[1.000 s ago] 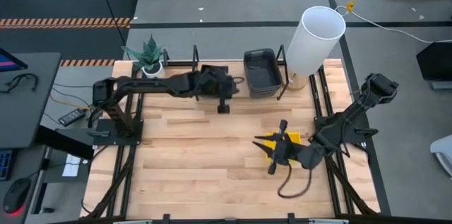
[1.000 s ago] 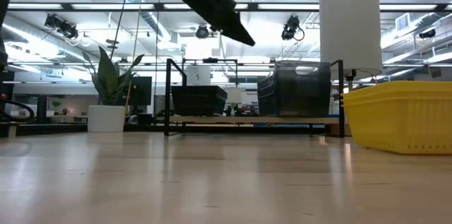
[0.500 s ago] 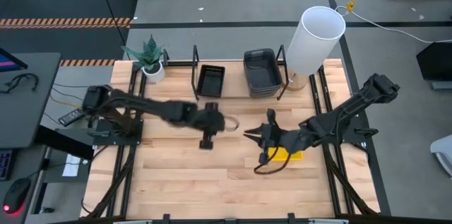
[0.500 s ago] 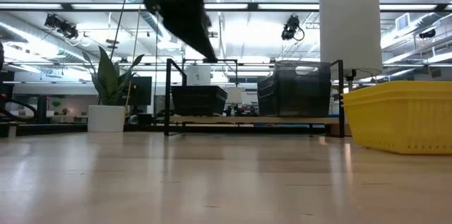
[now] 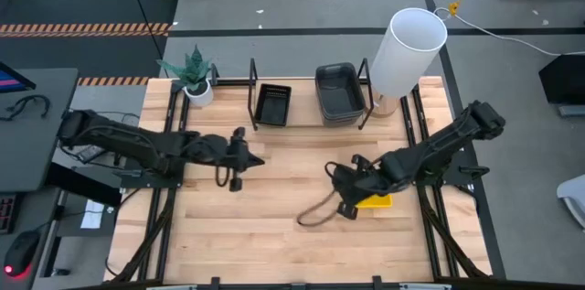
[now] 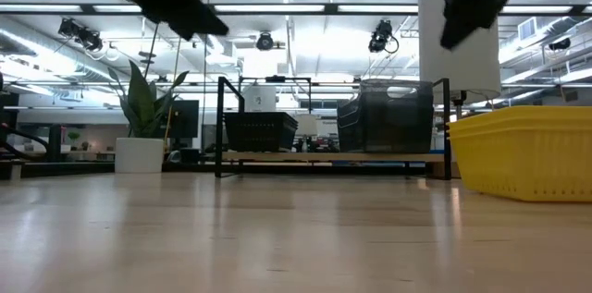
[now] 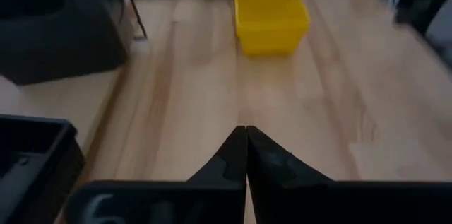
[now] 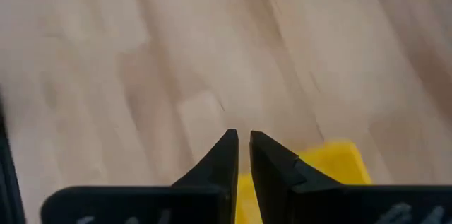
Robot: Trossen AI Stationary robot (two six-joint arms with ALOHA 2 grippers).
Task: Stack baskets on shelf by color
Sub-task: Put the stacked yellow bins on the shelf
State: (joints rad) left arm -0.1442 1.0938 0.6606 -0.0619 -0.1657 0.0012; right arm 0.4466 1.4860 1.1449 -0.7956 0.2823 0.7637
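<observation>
yellow basket [image 5: 373,200] near right counter edge | likely light, stiff, thin-walled: pinch rim | right claw [image 5: 342,191] above, nearly together, empty | left claw [image 5: 239,157] together, left of centre

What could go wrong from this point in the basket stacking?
The right gripper, shut and empty, hangs by the yellow baskets; coming down shut, it might shove them rather than grasp. A loose cable loops beside them and could snag. On the shelf, the grey baskets sit close to the bracket upright, risking a knock.
</observation>
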